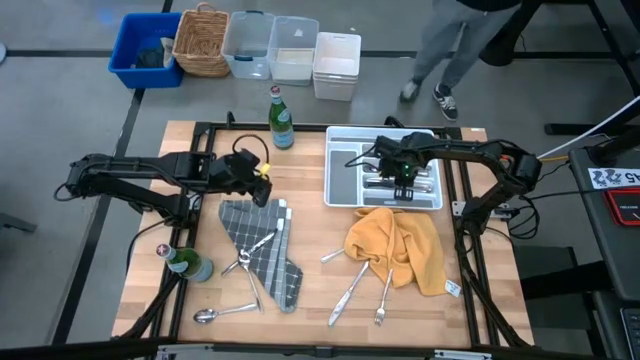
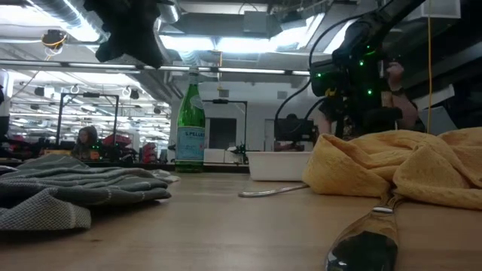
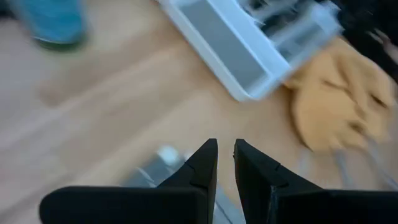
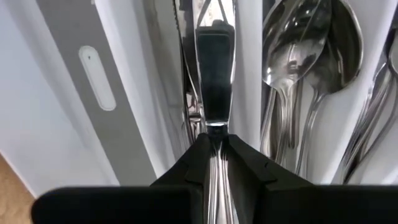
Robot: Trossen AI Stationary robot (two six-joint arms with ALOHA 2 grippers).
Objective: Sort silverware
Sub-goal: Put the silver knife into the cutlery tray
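We saw the right hand point(image 4: 214, 146) low over the white tray point(image 1: 338, 190), its fingers nearly closed and holding nothing, above silverware point(image 4: 214, 81) that lay in a middle compartment. Spoons point(image 4: 305, 56) lay in the compartment beside it. The left hand point(image 3: 225, 165) hung above the bench point(image 1: 310, 290) near the grey cloth point(image 1: 262, 250), its fingers nearly pressed together and holding nothing. More pieces lay on the bench: some on the grey cloth, some by the yellow cloth point(image 1: 400, 245), and one spoon point(image 1: 207, 316) near the front edge.
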